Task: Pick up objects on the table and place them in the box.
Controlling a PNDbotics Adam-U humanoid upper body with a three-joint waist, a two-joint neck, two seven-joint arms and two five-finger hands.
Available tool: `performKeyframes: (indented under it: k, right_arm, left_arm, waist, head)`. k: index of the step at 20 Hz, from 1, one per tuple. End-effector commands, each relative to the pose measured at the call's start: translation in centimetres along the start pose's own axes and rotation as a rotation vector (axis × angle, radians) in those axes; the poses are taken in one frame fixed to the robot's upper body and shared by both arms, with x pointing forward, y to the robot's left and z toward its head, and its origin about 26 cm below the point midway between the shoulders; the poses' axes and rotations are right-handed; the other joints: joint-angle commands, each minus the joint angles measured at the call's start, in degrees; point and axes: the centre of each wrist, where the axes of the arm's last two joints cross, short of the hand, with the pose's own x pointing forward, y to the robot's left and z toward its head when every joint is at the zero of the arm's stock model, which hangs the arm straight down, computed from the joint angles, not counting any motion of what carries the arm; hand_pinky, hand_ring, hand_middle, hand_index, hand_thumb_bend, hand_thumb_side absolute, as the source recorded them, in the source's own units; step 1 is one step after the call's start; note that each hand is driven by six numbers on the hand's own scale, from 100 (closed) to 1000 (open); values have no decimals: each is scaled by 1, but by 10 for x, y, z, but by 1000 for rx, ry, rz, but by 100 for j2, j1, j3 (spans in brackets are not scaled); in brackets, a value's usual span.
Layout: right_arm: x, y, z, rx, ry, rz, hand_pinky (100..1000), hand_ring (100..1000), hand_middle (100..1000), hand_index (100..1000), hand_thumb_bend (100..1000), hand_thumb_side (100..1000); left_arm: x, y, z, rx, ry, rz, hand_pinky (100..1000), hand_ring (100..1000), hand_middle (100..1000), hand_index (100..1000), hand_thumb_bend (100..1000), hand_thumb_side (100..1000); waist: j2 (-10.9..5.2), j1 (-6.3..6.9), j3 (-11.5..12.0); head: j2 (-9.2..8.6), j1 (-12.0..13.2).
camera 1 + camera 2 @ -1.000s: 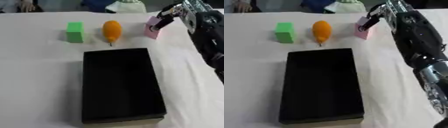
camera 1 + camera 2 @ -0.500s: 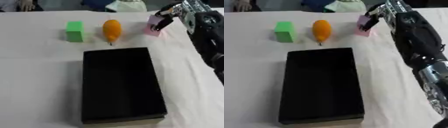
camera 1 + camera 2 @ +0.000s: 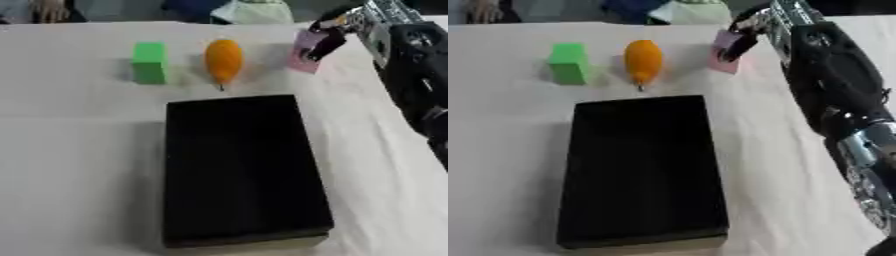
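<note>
Left eye view: right hand [image 3: 337, 31] pinching pink block [image 3: 304, 50].

white table [image 3: 79, 150], pale green cloth [image 3: 254, 11] at far edge

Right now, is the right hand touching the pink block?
Touching. In the left eye view the right hand's dark fingers overlap the pink block's upper right edge with no gap, curled around it. The right eye view agrees.
</note>
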Motion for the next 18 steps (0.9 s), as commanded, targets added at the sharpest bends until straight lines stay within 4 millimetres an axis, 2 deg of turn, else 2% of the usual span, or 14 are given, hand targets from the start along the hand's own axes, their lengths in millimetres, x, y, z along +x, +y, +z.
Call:
performKeyframes:
  k: [1,18]
  right_arm:
    - [-6,-25,17,-76,6,5,901,885,791,859,100,761]
    - [-11,-49,47,-143,-86,94,897,875,776,842,100,759]
  left_arm:
    - [4,6,-6,3,-28,-13,770,801,852,891,163,981]
    - [4,7,-6,0,-30,-14,770,800,853,891,164,975]
  waist:
    - [-176,14,-8]
    - [-283,-9,-64]
  head:
    - [24,7]
    - [75,44]
